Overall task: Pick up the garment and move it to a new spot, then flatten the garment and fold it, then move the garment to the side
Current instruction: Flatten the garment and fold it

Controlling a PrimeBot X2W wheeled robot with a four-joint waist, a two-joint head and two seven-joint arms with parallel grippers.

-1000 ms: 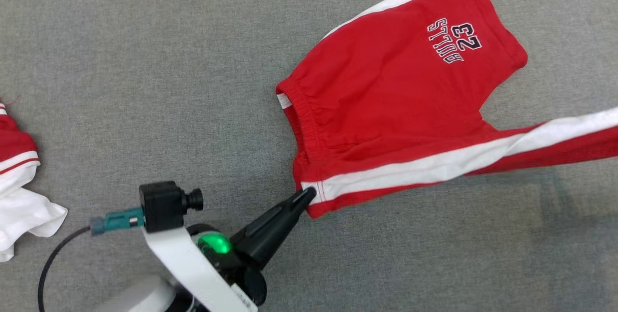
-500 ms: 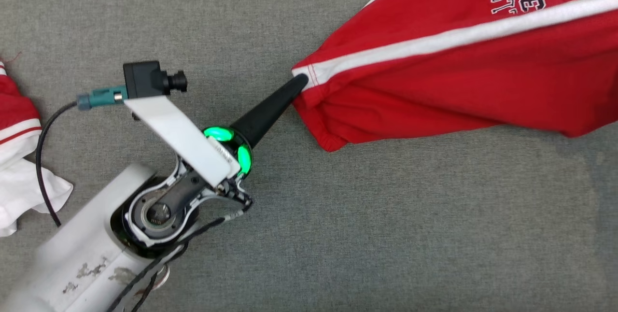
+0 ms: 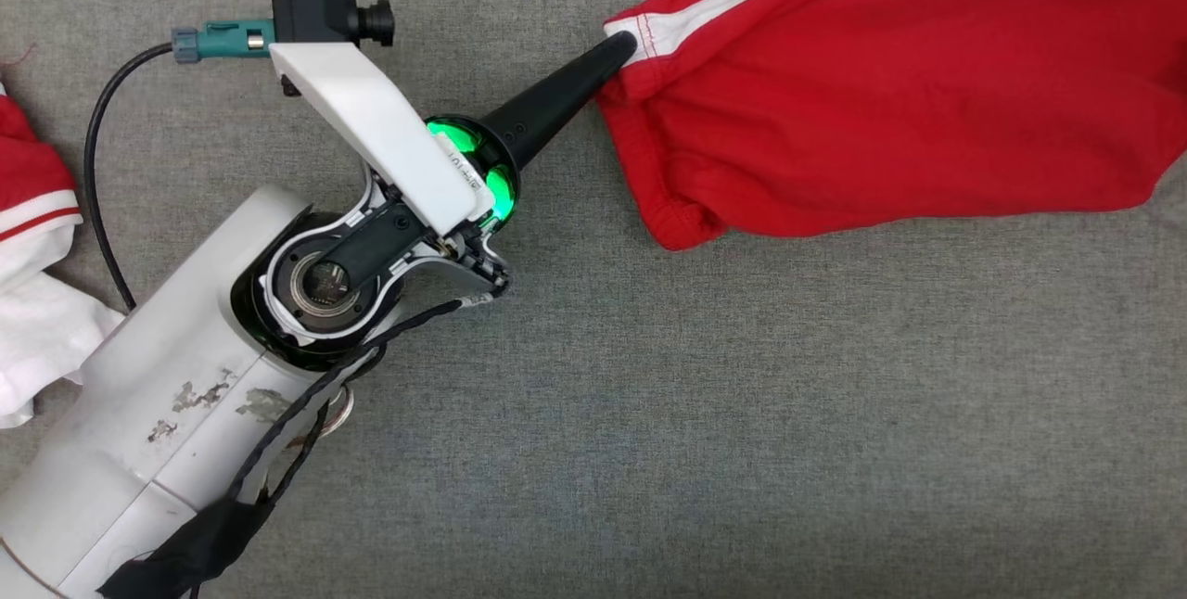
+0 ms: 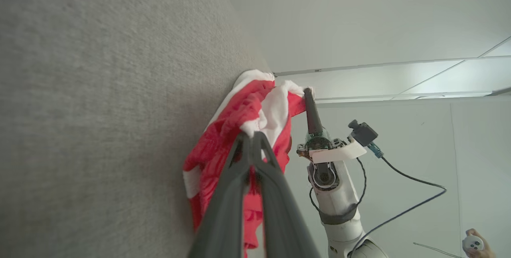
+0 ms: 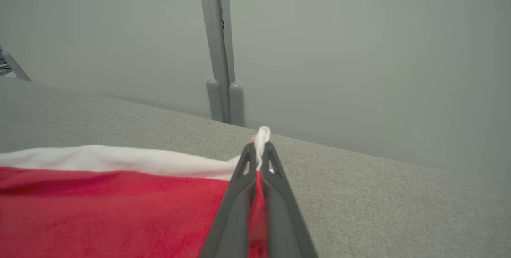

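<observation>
Left jaws are pinched tight on a stitched corner of the red shorts, just where the white stripe ends, at about 12 o'clock in the head view. Right jaws are closed too. In the right wrist view they nip the far end of the same stripe, with a small white tuft poking past the tips.

The shorts run from 12 toward 2 o'clock in the head view, strung between the two grips. A loose fold sags at about 1 o'clock. They look raised off the grey bench, though whether any part touches it cannot be told. Another red-and-white cloth lies at 9 o'clock, well apart.

The shorts look light, soft and limp. They should droop and double over wherever nothing holds them, but they are neither fragile nor slippery. The stitched edges and the stripe seam are probably the thickest parts and so the surest places to grip. Holding two corners of one side apart should keep that edge taut for laying flat. Both pinches sit close to the edge, so a hard pull could tug the cloth free.
</observation>
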